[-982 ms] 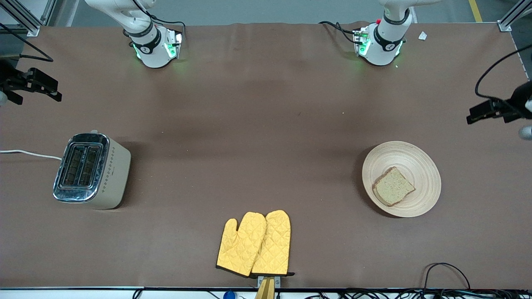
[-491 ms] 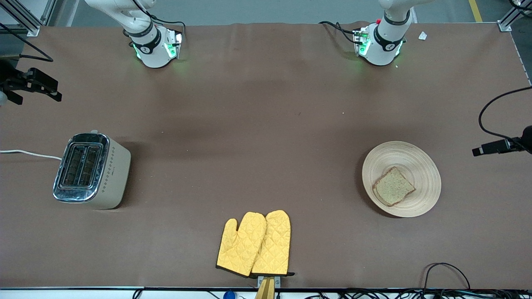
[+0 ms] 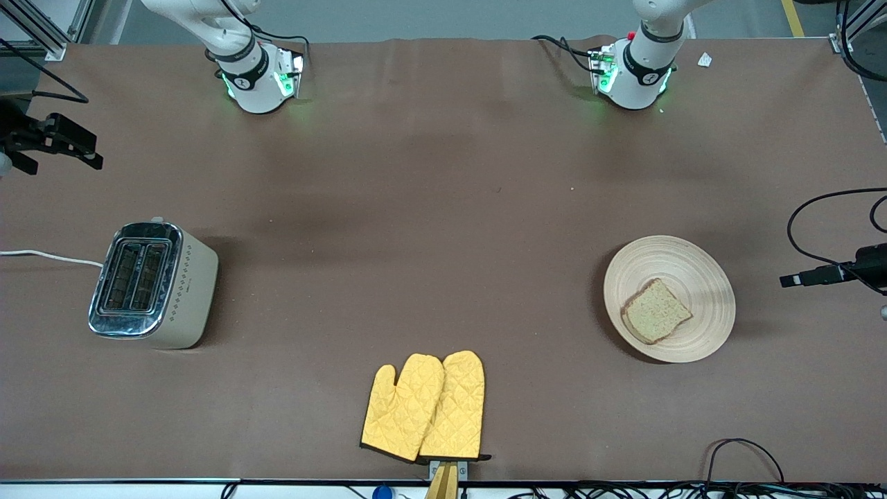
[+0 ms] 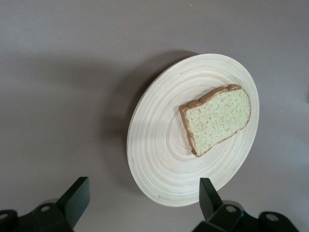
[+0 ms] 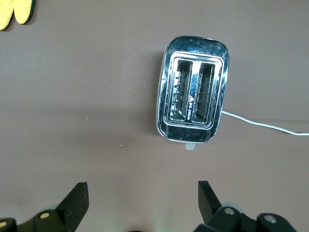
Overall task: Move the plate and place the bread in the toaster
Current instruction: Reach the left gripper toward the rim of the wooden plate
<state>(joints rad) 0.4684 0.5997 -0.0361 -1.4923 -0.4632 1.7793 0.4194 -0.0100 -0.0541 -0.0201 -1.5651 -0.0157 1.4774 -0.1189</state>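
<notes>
My left gripper [image 4: 140, 205] stands wide open and holds nothing; in the left wrist view its two fingers frame the rim of the plate [image 4: 159, 164], which lies on the table toward the left arm's end, with the bread [image 4: 217, 121] resting on it, off its centre. I judge the main risk is here: the plate is shallow and its rim sits low on the table, so if I come down without good alignment, one finger may push the rim and the plate could slide or tip, and then the bread could slip off (it is loose, nothing keeps it there). My left arm hangs at the table's edge beside the plate, looking down on it. My right gripper [image 5: 140, 205] is also fully open and empty, hovering near the toaster [image 5: 193, 101], which stands upright toward the right arm's end, its two slots empty and its white cord [image 5: 265, 125] trailing away. This arm waits. A pair of yellow oven mitts [image 3: 424, 407] lies nearer to the front camera, between the two, well apart from both
</notes>
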